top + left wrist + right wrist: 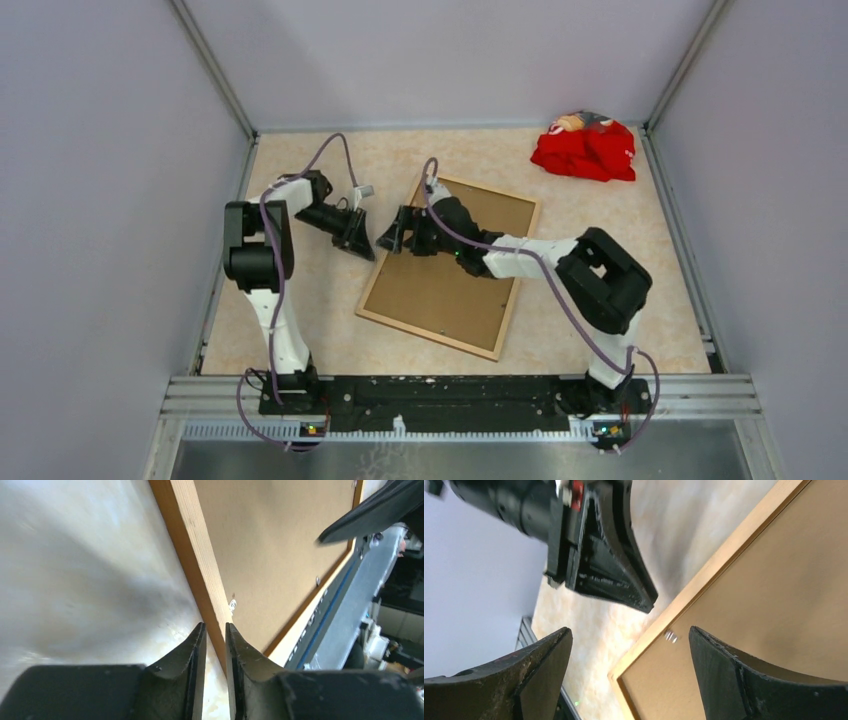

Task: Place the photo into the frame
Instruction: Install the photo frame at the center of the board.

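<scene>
The frame (pixel 425 337) lies back up on the table, pale wood rails showing, with the plain brown backing board (pixel 450 290) inside it. The photo is hidden. My left gripper (pixel 362 242) is at the frame's left rail (pixel 200 555); its jaws stand almost together with nothing between them (pixel 215 626). My right gripper (pixel 392 232) is open wide and empty over the same rail (pixel 704 575), its tips facing the left gripper (pixel 614 570). A small metal tab (pixel 670 636) sits on the board by the rail, and it also shows in the left wrist view (pixel 232 603).
A crumpled red cloth (pixel 585 148) lies at the back right corner. Grey walls close the table on three sides. The metal base rail (pixel 450 390) runs along the near edge.
</scene>
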`<state>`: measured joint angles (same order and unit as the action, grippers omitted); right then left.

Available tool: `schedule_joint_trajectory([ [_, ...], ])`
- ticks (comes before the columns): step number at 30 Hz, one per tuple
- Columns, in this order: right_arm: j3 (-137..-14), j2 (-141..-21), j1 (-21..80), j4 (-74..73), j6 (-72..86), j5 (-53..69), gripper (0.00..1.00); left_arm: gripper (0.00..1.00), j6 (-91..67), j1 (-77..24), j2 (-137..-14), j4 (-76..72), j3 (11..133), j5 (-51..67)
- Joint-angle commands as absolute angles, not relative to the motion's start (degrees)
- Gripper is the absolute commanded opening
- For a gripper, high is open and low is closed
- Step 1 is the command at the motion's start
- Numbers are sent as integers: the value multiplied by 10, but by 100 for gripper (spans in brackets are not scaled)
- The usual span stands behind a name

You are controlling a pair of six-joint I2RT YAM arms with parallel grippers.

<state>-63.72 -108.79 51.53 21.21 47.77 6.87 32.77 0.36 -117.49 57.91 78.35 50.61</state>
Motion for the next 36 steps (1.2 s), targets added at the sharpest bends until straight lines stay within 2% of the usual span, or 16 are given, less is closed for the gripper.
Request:
schedule_joint_trajectory([
  [1,-634,-1039,451,206,421,75,87,29,258,2,-1182,539,852,514],
  [5,-648,-1065,410,205,387,68,87,36,243,-19,-1224,547,905,522],
  [14,-713,-1170,370,218,376,95,87,41,196,-57,-1269,525,948,500],
  [23,-787,-1257,353,235,391,122,87,24,190,-59,-1283,517,942,498],
  [36,-832,-1302,345,235,387,127,85,19,192,-61,-1265,498,896,503],
])
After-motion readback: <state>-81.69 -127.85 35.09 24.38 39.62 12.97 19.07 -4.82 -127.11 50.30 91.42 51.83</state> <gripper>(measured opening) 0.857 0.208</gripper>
